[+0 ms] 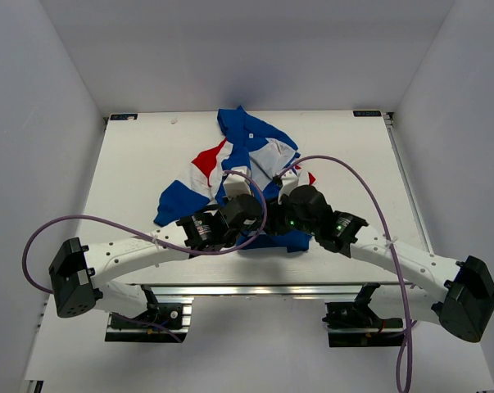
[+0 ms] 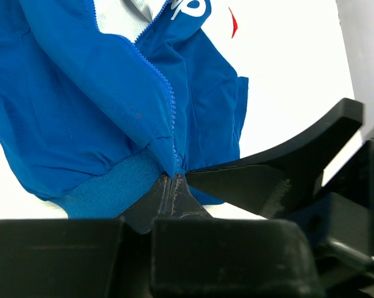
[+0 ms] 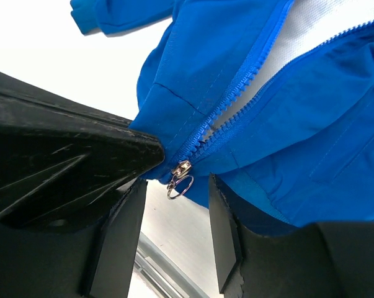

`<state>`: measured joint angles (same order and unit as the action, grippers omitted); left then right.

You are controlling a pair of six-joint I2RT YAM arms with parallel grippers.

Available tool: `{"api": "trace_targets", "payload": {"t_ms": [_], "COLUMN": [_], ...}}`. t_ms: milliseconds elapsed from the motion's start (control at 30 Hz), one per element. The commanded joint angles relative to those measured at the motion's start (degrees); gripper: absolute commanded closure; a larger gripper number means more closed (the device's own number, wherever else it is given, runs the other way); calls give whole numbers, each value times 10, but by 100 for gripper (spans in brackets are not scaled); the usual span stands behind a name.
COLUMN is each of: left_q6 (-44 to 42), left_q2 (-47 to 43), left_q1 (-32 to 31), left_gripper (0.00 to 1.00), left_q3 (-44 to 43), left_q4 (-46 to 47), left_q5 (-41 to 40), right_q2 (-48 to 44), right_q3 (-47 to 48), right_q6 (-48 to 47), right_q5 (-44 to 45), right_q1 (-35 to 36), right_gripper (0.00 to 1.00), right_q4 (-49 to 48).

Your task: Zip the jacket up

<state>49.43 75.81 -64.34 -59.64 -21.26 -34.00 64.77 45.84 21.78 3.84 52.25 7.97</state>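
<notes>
Two grippers are down at the near hem of the jacket (image 1: 248,155), which lies crumpled in the middle of the table (image 1: 140,164) with its collar end pointing away from me.

From the left wrist camera, I see the left gripper (image 2: 174,183) closed on the jacket, its fingertips pinching the fabric right at the foot of the zipper, just above the ribbed hem band (image 2: 106,186). From the right wrist camera, the right gripper (image 3: 175,186) stands open, one finger on each side of the zipper slider (image 3: 182,167), not touching it as far as I can tell. The ring pull (image 3: 178,188) hangs free below the slider.

I judge the task barely begun. The slider sits at the very bottom, and the two rows of teeth (image 3: 236,93) split apart directly above it, with the white lining (image 3: 317,31) showing between them. Both rows do run into the slider, so the start of the zipper looks engaged, and the hem is anchored.

Nearly everything is left: I need to close the right fingers on the slider or its ring, then draw it up the whole front while the left hand keeps the hem down. The bunched fabric higher up may need straightening.
</notes>
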Motion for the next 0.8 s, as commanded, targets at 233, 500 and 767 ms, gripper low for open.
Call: {"api": "trace_targets", "payload": {"t_ms": [233,500,767], "left_q6": [8,6,6], "left_q2": [-21,-26,-35], "left_q1": [-4,-4,-4], "left_gripper": [100,100,100], "left_q3": [4,8,15], "left_q4": [10,12,17], "left_q5": [2,1,1], "right_q2": [3,20,27], "right_q3": [-8,6,10], "right_q6": [-5,-12,-12], "right_q5": [-4,10,4], "right_q1": [3,2,3], "right_gripper": [51,60,60], "right_q4": [-46,-36,-30]}}
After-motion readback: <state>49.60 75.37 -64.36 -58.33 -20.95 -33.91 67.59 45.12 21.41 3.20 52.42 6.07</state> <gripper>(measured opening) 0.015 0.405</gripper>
